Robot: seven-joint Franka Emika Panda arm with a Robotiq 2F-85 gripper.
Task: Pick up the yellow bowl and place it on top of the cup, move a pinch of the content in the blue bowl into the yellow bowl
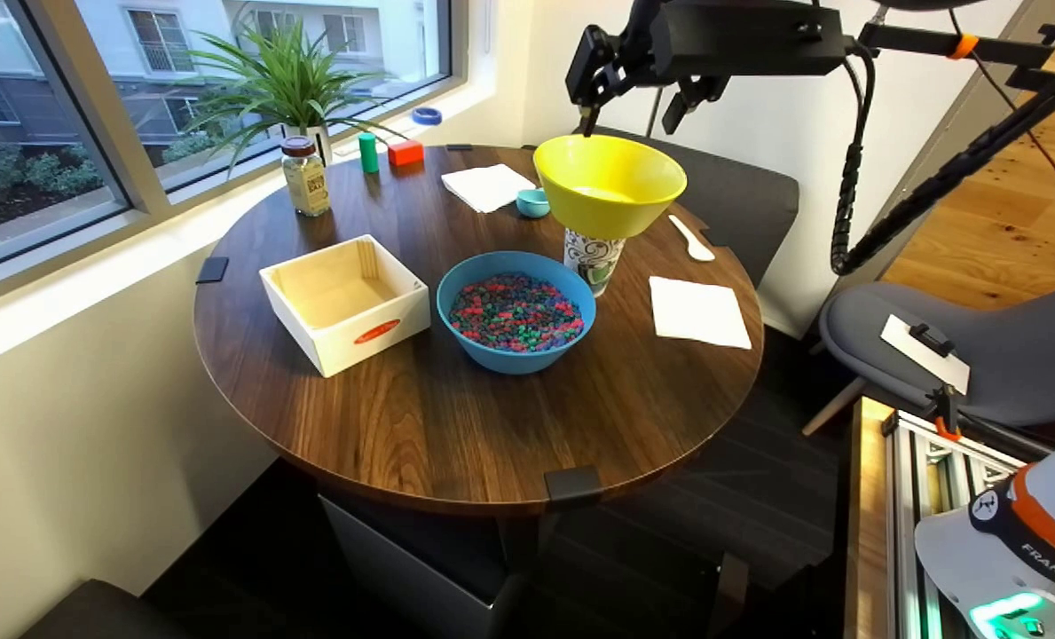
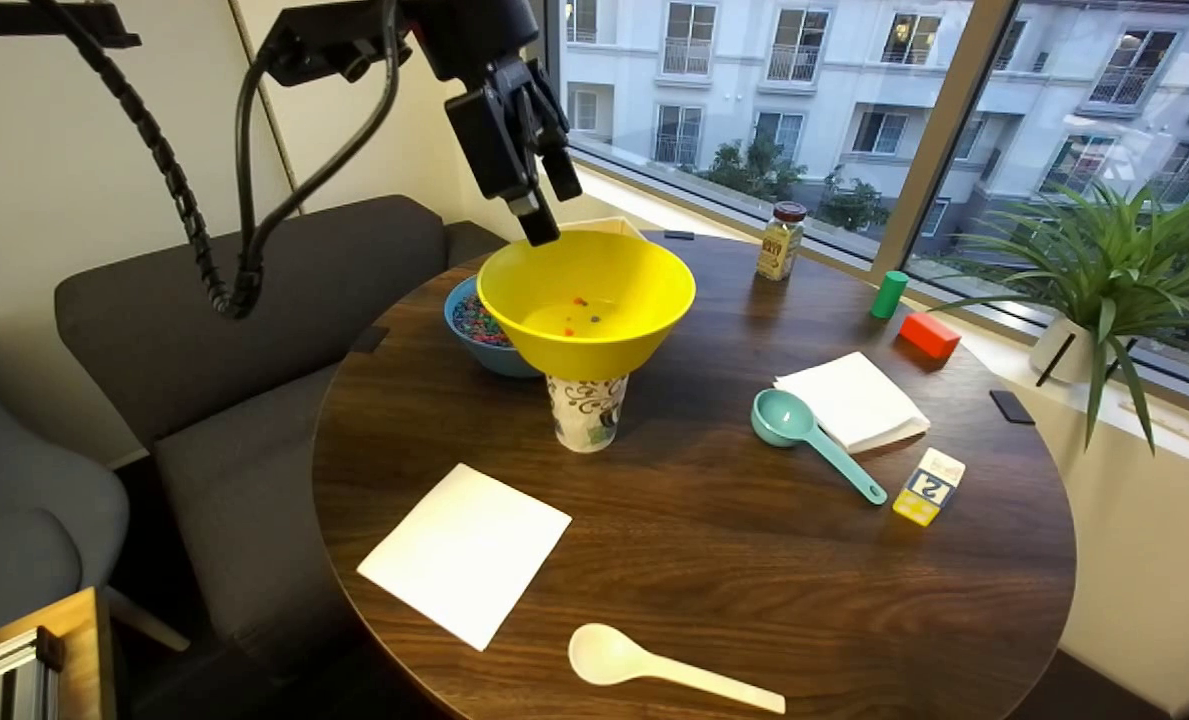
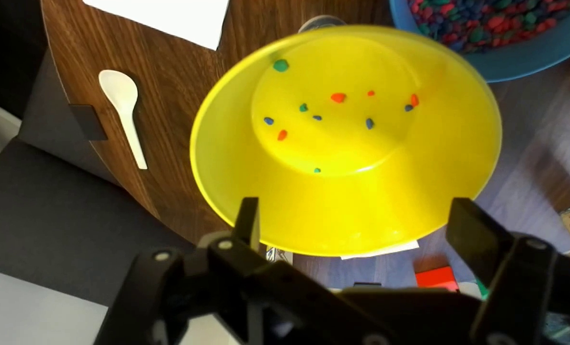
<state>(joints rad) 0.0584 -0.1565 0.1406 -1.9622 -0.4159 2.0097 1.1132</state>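
Observation:
The yellow bowl rests on top of the white patterned cup, seen in both exterior views. It looks roughly level. A few coloured bits lie scattered on its floor, red, green and blue. Beside the cup stands the blue bowl, holding a broad layer of the content; part of it shows at the top right of the wrist view. Over the yellow bowl's rim hovers my gripper, its fingers wide apart and gripping nothing.
Near the blue bowl is a white wooden box. A teal scoop, a number block, a white spoon and napkins lie around the cup. A jar stands toward the window, with red and green blocks.

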